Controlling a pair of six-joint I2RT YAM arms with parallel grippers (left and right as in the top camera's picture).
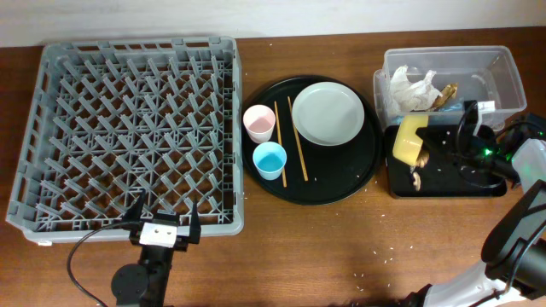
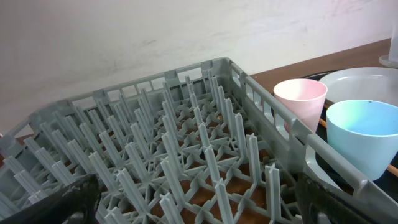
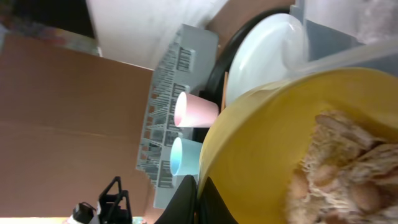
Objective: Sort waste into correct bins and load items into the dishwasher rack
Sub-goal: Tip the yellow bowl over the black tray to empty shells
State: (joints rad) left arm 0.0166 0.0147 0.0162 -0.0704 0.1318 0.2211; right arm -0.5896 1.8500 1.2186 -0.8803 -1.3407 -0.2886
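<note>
Wooden table (image 1: 324, 247), pale wall behind. Yellow bowl (image 1: 409, 139) sits right of centre, tipped on its side over the left end of the shallow black tray (image 1: 452, 186); can't tell if it touches the tray. Right gripper (image 3: 202, 202) is clenched on the bowl's rim. Food scraps (image 3: 336, 177) are inside the bowl, and a few more lie on the tray just below it. Clear tub (image 1: 503, 72), touching the tray's far side, holds the white napkin (image 1: 414, 88) and the snack wrapper (image 1: 445, 94). Round black tray (image 1: 341, 183) at centre carries the plate (image 1: 328, 113), pink cup (image 1: 259, 122), blue cup (image 1: 270, 159) and two chopsticks (image 1: 297, 141) lying between cups and plate. Dishwasher rack (image 1: 128, 136) fills the left side. Left gripper (image 1: 164, 215) hangs at the rack's near edge, fingers spread wide, grasping nothing.
</note>
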